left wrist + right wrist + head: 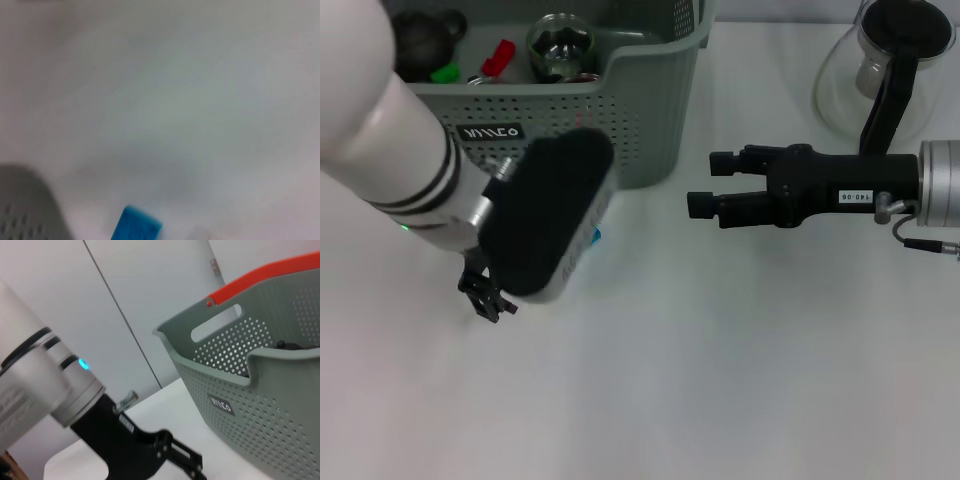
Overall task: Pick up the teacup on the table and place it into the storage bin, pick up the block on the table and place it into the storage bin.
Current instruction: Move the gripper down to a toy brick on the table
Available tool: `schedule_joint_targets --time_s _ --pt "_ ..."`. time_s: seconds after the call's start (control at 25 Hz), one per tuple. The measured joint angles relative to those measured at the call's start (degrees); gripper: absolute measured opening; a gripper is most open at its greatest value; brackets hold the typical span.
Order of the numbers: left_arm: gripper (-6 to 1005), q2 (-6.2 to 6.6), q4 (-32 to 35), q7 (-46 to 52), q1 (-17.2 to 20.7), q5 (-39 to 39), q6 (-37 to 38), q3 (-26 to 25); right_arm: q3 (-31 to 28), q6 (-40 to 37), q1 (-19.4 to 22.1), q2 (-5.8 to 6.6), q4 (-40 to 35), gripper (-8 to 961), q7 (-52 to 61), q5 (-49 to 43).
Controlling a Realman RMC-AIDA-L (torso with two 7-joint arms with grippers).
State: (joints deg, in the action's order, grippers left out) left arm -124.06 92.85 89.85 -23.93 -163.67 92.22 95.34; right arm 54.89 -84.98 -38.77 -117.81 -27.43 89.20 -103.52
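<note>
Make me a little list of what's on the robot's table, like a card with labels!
storage bin: grey-green basket at the table's far side, perforated walls, black label
inside the bin: teacup, a dark round thing, small red and green pieces
block: blue, on the table in front of the bin, mostly hidden under the left arm in the head view
left pincer: low over the table beside the block
right pincer: open, holding nothing, right of the bin
glass jug: far right corner
</note>
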Motion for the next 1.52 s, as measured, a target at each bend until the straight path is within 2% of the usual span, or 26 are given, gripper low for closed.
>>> schedule_joint_targets --time_s 0.12,0.24,0.84,1.24,1.52 --pt "947 0.08 0.5 -1.7 -0.4 -0.1 0.2 3.1 0.0 0.5 0.1 -0.11 0.1 941 0.6 0.0" --pt "948 0.17 0.0 -2.3 -1.0 -0.1 0.2 4.1 -0.3 0.7 0.4 -0.43 0.1 941 0.8 0.0" --pt "947 1.99 -7.9 -3.1 -6.6 -0.2 0.4 9.6 -1.7 1.5 1.1 -1.28 0.9 940 0.3 0.0" --pt "948 2.26 -11.5 -4.6 -9.6 -0.3 -0.1 11.0 -1.8 2.8 1.2 -1.95 1.4 940 0.1 0.0" --pt "911 2.48 -14.0 -5.6 -11.2 -0.3 -0.8 11.4 -2.1 3.0 1.5 -2.16 1.6 940 0.0 0.0"
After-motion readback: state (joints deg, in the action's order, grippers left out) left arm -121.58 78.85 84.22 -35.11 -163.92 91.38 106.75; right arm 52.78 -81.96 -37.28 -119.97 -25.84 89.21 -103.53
